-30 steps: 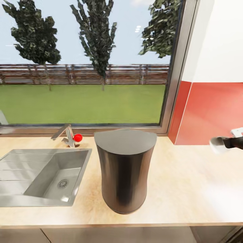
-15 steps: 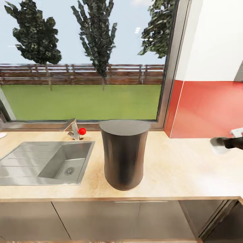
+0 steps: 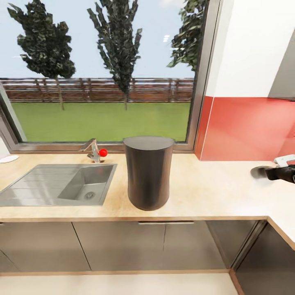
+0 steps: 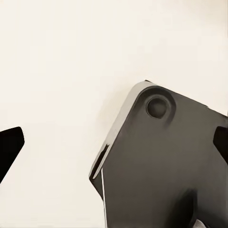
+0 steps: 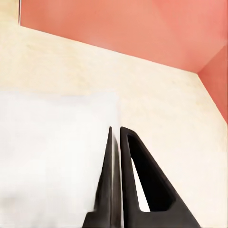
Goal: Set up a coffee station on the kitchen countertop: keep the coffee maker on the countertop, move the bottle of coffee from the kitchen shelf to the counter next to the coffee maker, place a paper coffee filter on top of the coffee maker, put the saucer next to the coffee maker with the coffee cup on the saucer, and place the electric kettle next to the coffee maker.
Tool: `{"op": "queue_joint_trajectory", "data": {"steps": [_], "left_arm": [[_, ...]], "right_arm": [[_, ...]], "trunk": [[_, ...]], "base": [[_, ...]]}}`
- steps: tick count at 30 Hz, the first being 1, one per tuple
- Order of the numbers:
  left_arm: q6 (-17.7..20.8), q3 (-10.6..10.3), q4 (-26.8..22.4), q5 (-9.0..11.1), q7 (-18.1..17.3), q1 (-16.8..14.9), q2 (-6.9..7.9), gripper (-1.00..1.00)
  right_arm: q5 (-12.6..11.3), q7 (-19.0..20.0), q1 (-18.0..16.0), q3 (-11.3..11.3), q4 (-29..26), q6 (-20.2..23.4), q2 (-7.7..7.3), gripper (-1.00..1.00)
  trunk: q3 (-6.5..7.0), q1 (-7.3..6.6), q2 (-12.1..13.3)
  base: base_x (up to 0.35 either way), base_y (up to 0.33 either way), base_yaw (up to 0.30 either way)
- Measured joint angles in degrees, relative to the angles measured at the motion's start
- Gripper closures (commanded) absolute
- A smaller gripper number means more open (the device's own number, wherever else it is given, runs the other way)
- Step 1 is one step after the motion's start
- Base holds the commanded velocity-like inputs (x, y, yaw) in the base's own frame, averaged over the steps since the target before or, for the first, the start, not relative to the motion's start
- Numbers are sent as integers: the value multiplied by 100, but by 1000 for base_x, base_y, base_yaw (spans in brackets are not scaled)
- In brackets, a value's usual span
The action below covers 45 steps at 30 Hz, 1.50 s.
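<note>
A home kitchen. A light wood-grain countertop (image 3: 213,192) runs over grey cabinet fronts (image 3: 123,246), with a steel sink (image 3: 57,184) set into it and a tap (image 3: 93,150) behind the sink. Behind the tap a wide window (image 3: 102,78) looks onto lawn, trees and a fence. Right of the window is a red backsplash (image 3: 246,131).

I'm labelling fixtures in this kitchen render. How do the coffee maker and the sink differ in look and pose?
The coffee maker is a tall, dark grey, slightly waisted cylinder standing upright on the countertop; the sink is a pale grey rectangular basin sunk flush into it. The coffee maker has a closed flat top, while the sink is open, with a drain showing. Both sit below the window.
</note>
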Motion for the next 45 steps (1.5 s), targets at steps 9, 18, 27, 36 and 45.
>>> {"op": "queue_joint_trajectory", "data": {"steps": [9, 18, 27, 36, 45], "left_arm": [[-1, 0, -1, 1, 0, 2, 0, -100], [0, 0, -1, 1, 0, 4, 0, -100], [-1, 0, 1, 1, 0, 2, 0, -100], [-6, -1, 0, -4, 0, 3, -8, -100], [-17, -1, -1, -1, 0, 2, 0, -100]], "right_arm": [[5, 96, 1, 27, 90, 913, 345, 100], [9, 698, 1, 59, 113, 2078, 442, 100], [-9, 1503, 1, 581, 172, 3181, 630, 100], [-34, 812, 37, 718, 2843, 2090, 1493, 100], [-269, -133, 1779, 735, 3265, 626, 2342, 100]], "trunk": [[0, 0, 1], [0, 0, 0], [0, 0, 1], [-2, -3, 0], [-3, -3, 0]], "base": [[-330, -30, 0], [-330, -1, 0], [-324, 6, 0], [-84, 18, 0], [-1, 0, 0]]}}
